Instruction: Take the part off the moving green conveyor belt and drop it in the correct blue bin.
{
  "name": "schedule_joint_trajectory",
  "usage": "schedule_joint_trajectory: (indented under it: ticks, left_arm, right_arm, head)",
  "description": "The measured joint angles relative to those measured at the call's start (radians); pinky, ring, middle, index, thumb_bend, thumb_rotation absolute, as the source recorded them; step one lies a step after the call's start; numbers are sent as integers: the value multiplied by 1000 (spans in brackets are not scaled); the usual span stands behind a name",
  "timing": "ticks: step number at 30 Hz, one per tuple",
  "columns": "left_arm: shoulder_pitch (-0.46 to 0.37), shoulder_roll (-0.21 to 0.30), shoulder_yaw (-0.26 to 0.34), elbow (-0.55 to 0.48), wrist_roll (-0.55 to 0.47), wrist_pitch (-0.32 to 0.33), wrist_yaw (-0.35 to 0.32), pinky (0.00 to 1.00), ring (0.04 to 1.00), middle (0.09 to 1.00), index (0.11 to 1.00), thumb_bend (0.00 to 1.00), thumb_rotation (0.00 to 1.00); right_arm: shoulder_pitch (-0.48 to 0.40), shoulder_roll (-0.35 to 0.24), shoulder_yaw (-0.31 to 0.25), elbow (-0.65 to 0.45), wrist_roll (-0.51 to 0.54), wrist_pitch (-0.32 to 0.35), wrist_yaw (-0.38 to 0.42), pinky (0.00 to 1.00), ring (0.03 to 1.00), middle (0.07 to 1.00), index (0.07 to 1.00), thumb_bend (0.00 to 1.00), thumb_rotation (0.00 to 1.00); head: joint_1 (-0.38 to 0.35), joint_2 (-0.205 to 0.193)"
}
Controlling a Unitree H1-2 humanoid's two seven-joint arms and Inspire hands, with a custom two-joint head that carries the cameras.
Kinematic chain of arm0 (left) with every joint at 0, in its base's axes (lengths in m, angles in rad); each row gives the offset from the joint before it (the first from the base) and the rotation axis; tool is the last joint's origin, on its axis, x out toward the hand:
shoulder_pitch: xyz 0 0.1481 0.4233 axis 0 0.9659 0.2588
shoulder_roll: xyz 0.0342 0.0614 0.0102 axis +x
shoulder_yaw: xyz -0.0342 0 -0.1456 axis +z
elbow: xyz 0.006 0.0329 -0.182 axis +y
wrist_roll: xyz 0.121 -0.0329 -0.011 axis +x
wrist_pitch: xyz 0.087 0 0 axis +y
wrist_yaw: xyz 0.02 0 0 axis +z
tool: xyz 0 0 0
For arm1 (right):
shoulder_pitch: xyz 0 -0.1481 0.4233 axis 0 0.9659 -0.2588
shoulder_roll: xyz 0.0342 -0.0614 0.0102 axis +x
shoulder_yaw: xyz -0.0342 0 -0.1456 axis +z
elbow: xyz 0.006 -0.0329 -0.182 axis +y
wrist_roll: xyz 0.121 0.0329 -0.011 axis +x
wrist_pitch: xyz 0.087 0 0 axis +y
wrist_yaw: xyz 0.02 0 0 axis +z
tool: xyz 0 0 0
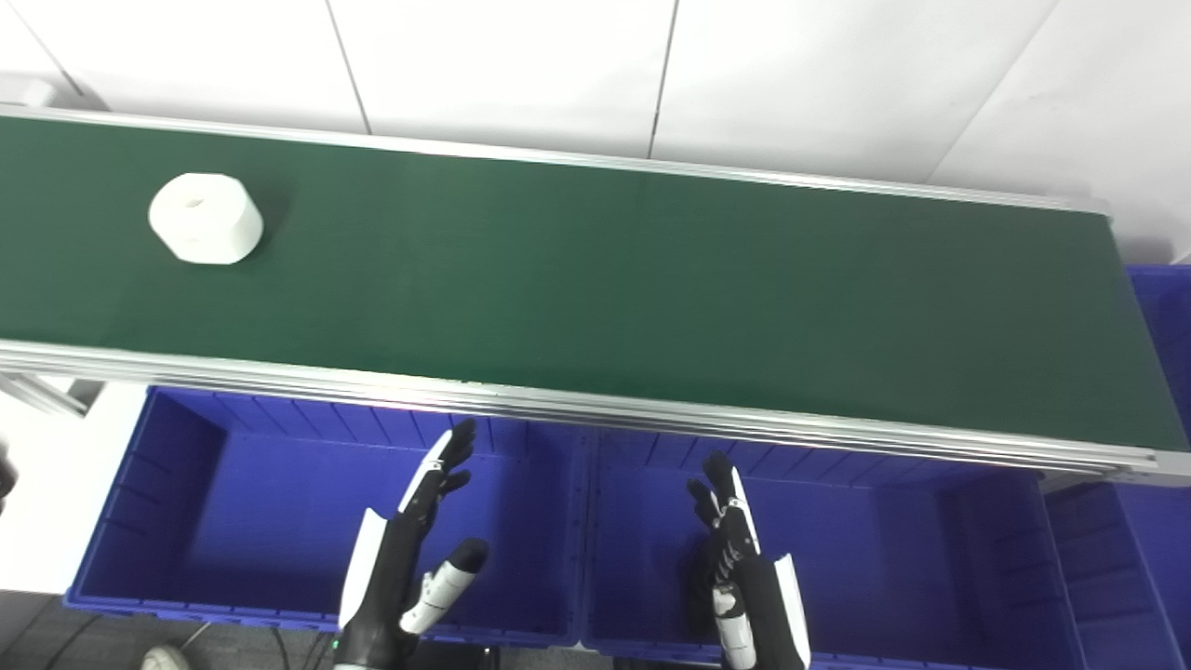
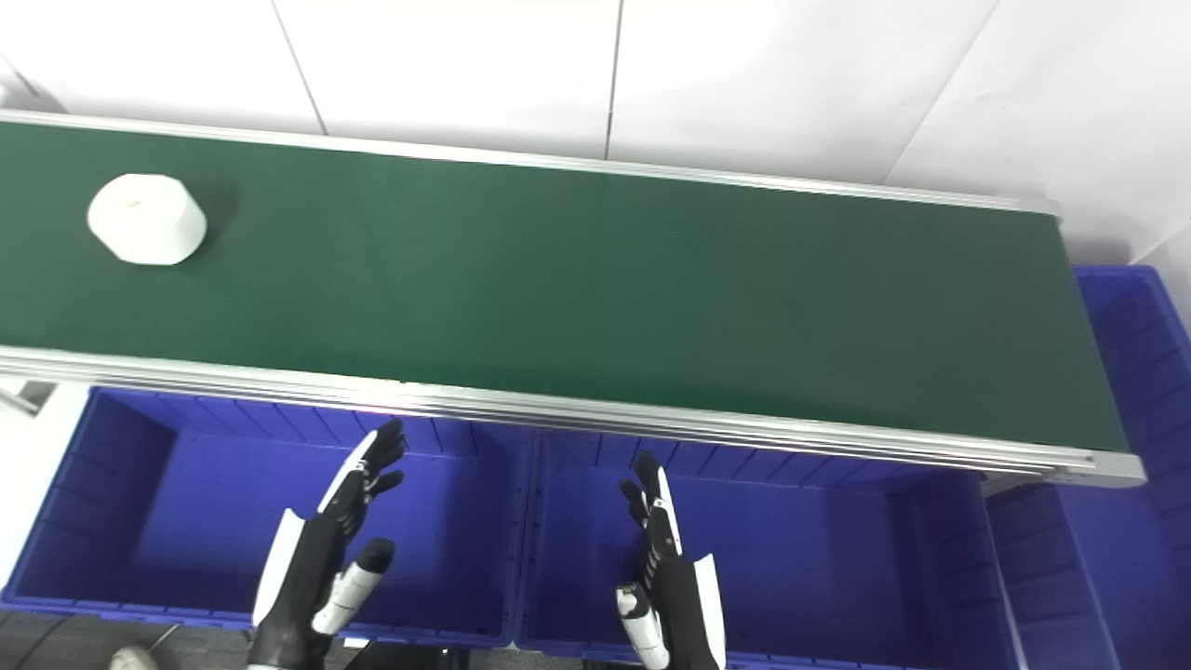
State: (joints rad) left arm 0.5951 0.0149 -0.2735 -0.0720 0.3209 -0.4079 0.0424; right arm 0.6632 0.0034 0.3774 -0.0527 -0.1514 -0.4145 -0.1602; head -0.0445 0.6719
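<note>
A white, short cylindrical part (image 1: 206, 218) with a small hole in its top lies on the green conveyor belt (image 1: 595, 288) at the far left. My left hand (image 1: 409, 549) is open and empty, held above the left blue bin (image 1: 186, 521), well below and to the right of the part. My right hand (image 1: 740, 568) is open and empty above the middle blue bin (image 1: 884, 558). Both hands are on the near side of the belt's rail, fingers pointing toward it.
A third blue bin (image 1: 1163, 521) stands at the right end of the belt. The belt's near aluminium rail (image 1: 595, 409) runs between the hands and the belt. White wall panels stand behind the belt.
</note>
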Motion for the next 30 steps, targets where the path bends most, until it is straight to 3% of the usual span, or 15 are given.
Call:
schedule_joint_trajectory:
  ticks: [1, 5, 17, 22, 26, 29, 30]
  left_arm:
    - [-5, -3, -1, 10, 1, -5, 4, 816, 878, 896, 876, 689, 905]
    - [-30, -13, -11, 56, -4, -16, 26, 792, 868, 893, 875, 699, 876]
    - [-90, -15, -71, 153, 31, -23, 138, 748, 825, 857, 825, 702, 876]
    - [-108, 8, -108, 159, 27, -23, 179, 742, 823, 843, 832, 714, 874]
    - [-113, 25, -136, 153, 12, -23, 190, 682, 792, 816, 806, 716, 837]
    - [-113, 49, -202, 43, -24, -18, 203, 641, 767, 798, 796, 708, 822]
    - [-112, 53, -217, -4, -29, -26, 211, 649, 766, 796, 793, 757, 823]
  right_arm:
    - [-4, -5, -3, 7, 10, 0, 0, 965, 934, 982, 1000, 914, 1000]
    - [-29, -23, -23, 29, 47, 0, 1, 964, 930, 972, 1000, 923, 1000]
    - [-81, -55, -69, 113, 119, -2, 55, 974, 949, 991, 1000, 925, 998]
    - [-99, -55, -86, 129, 146, -2, 95, 995, 962, 1000, 1000, 903, 987]
    - [-100, -53, -97, 136, 154, -2, 122, 1000, 970, 1000, 1000, 912, 983]
    - [-100, -49, -103, 136, 158, -2, 137, 995, 969, 1000, 1000, 904, 976]
    - [-100, -46, -106, 136, 160, -2, 139, 994, 969, 1000, 1000, 895, 975]
  head:
    - [20, -38]
    - [49, -81]
    - [164, -175]
    - [198, -179]
    - [198, -169]
    - [198, -169]
    - [198, -163]
